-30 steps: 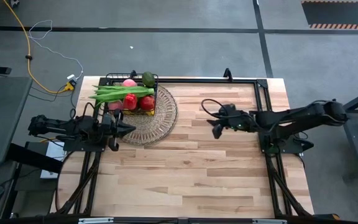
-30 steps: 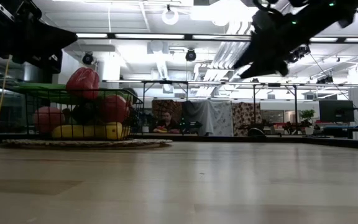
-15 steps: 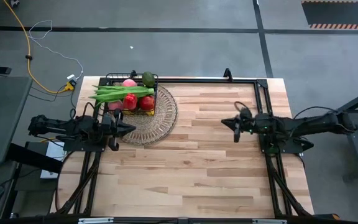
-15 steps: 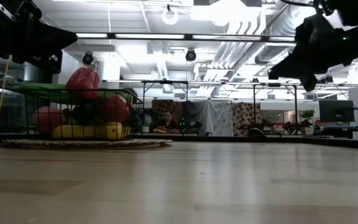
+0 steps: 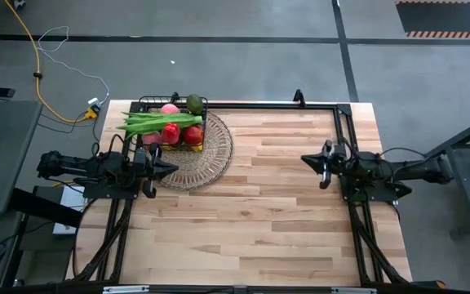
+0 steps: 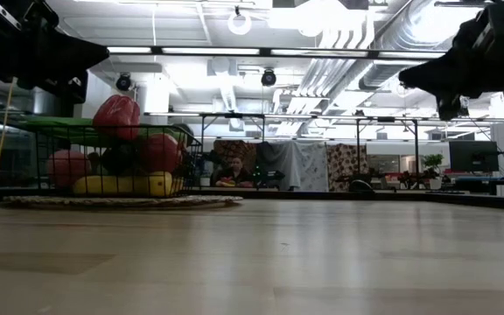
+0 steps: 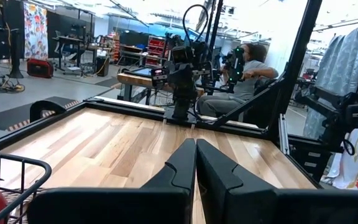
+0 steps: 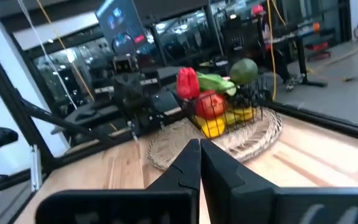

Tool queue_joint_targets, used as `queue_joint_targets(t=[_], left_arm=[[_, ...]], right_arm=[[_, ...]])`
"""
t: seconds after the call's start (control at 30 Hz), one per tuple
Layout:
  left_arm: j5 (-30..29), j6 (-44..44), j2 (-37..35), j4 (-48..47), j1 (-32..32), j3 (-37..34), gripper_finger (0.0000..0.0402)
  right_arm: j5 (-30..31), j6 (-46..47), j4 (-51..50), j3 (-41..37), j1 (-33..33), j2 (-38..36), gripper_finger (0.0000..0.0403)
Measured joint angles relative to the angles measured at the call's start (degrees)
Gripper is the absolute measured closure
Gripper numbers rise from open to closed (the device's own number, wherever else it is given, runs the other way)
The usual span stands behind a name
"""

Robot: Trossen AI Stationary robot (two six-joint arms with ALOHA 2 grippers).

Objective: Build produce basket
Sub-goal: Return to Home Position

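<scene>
Near worktop's (image 5: 251, 212) right edge, hanging with right gripper (image 5: 310, 162) pressed together, likely in return-home step, next needing only parking clear of basket (image 5: 155, 99).

Bright ceiling lights (image 6: 239, 22) glare in the low view, silhouetting the right gripper (image 6: 411, 80); the table (image 5: 259, 216) is evenly lit.

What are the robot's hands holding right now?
Nothing. The left gripper and the right gripper are both shut and empty; the produce lies in the basket.
</scene>
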Motion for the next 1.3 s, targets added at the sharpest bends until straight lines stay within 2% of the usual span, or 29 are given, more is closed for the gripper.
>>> queue_joint_targets(t=[0.2,0.43,0.57,0.63,1.07,1.3], left_arm=[[0.0,0.0,0.01,0.0,0.0,0.0,0.0398],[0.0,0.0,0.01,0.0,0.0,0.0,0.0398],[0.02,0.0,0.01,0.0,0.0,0.0,0.0398],[0.02,0.0,0.01,0.0,-0.01,0.0,0.0398],[0.02,0.0,0.01,0.0,0.0,0.0,0.0398],[0.02,0.0,0.01,0.0,0.0,0.0,0.0398]], right_arm=[[0.77,-3.97,-0.6,0.02,1.48,-3.43,0.0402],[1.12,-10.37,-7.41,0.06,0.87,-5.58,0.0403],[0.68,-19.83,-7.61,0.09,0.88,-5.47,0.0403],[0.65,-21.37,-7.65,0.09,0.89,-5.47,0.0403],[0.61,-6.67,-7.78,0.13,0.89,-5.45,0.0403],[0.61,-4.79,-7.8,0.13,0.89,-5.45,0.0403]])
